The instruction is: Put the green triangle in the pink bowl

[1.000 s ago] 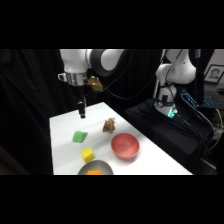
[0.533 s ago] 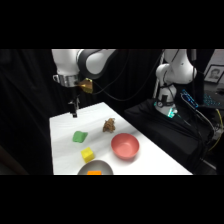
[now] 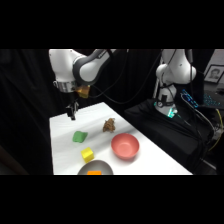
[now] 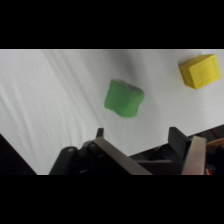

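The green triangle [image 3: 79,136] lies on the white table [image 3: 65,160], left of the pink bowl [image 3: 125,146]. My gripper [image 3: 72,113] hangs above the table's far left part, behind the green block and clear of it. In the wrist view the green triangle [image 4: 123,98] sits ahead of the fingers [image 4: 183,145], which stand apart with nothing between them. The gripper [image 4: 142,142] is open.
A yellow cube [image 3: 88,154] [image 4: 201,71] sits in front of the green block. A grey bowl [image 3: 95,168] with something orange in it stands at the near edge. A small brown object [image 3: 108,125] lies behind the pink bowl. Dark cloth surrounds the table.
The arm has swung left and towards the table's far left corner, and the gripper has come lower. The objects on the table have not moved.
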### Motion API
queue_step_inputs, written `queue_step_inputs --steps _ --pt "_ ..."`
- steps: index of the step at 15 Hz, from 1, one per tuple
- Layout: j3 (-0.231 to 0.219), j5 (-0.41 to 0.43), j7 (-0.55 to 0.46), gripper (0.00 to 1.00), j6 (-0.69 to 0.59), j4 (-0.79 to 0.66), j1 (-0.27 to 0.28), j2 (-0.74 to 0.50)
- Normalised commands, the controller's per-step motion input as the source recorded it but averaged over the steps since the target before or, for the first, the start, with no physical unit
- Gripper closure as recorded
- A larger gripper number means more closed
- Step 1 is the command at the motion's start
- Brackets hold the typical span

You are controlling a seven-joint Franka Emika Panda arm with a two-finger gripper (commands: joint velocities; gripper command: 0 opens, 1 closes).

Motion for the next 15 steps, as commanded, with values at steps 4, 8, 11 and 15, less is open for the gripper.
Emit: queue_step_inputs --steps 4,8,11,15 --pt "0.007 0.208 0.07 0.0 0.03 0.15 -0.035 0.13" --pt "-0.005 0.159 0.08 0.0 0.13 0.11 -0.027 0.13" --pt "-0.041 0.105 0.11 0.0 0.23 0.11 0.003 0.16" --pt "-0.046 0.11 0.1 0.0 0.24 0.11 0.016 0.17"
